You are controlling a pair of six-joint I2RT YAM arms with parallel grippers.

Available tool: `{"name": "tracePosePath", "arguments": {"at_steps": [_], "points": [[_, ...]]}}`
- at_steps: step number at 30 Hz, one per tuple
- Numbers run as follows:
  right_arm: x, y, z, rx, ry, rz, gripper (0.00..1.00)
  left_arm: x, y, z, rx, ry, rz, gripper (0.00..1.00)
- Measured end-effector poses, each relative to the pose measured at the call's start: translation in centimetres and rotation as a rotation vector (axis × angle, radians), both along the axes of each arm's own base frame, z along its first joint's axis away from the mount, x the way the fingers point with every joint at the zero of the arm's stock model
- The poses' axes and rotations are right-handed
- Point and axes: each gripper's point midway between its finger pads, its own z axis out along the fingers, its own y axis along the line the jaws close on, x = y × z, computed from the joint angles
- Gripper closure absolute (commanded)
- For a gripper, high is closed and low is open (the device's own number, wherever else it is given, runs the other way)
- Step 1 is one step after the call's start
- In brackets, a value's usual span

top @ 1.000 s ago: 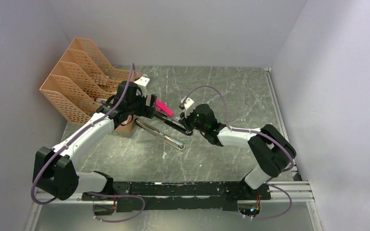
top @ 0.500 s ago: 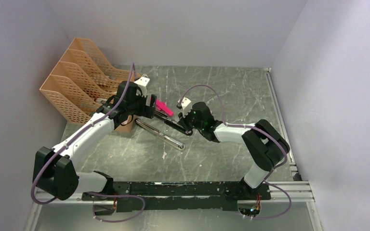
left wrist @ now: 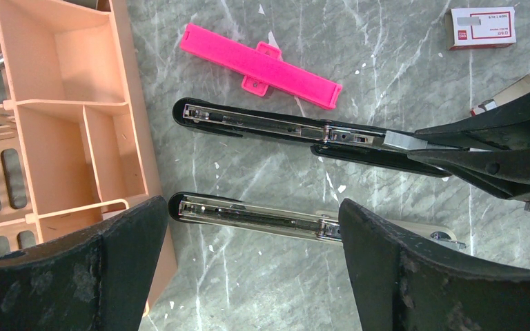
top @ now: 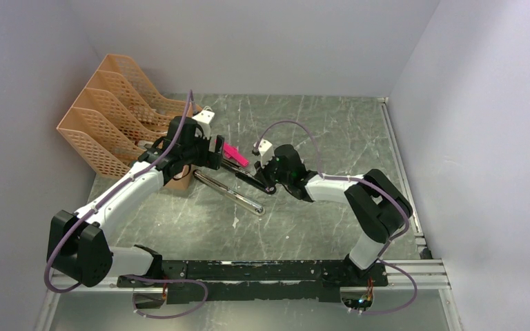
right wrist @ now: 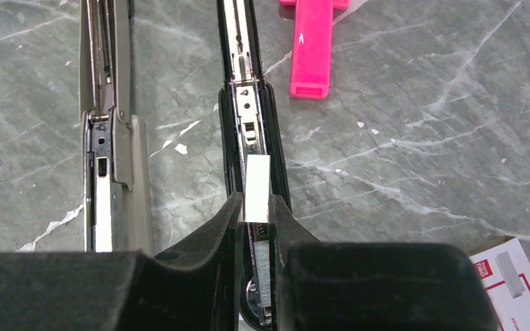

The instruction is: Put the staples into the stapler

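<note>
The black stapler [top: 243,176] lies opened flat on the table. The black one with the silver rail [left wrist: 269,126] [right wrist: 243,83] and a second, silver-grey opened stapler lie side by side. My right gripper [top: 268,178] [right wrist: 257,207] is shut on a short silvery strip of staples [right wrist: 257,186] [left wrist: 404,141], held right over the rail's near end. Another strip [right wrist: 262,276] lies in the rail under the fingers. My left gripper [top: 210,155] [left wrist: 252,221] is open and empty above the stapler's far end.
A bright pink plastic piece [left wrist: 259,65] [right wrist: 310,48] lies beyond the stapler. The white staple box with red print [left wrist: 482,27] [right wrist: 514,276] sits near the right gripper. An orange desk organizer [top: 110,124] [left wrist: 62,117] stands left of the stapler.
My right arm has shifted slightly left, bringing the held strip a little further along the stapler's rail. The left arm has not moved.
</note>
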Motion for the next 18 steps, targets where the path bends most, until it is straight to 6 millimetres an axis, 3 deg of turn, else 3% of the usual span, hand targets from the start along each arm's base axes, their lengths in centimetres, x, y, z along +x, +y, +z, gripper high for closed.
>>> {"name": "tracePosePath", "arguments": {"at_steps": [18], "points": [[-0.02,-0.10,-0.47,-0.011,0.019,0.008,1.00,-0.01,0.00,-0.02,0.000,0.000,0.000,0.02]]}}
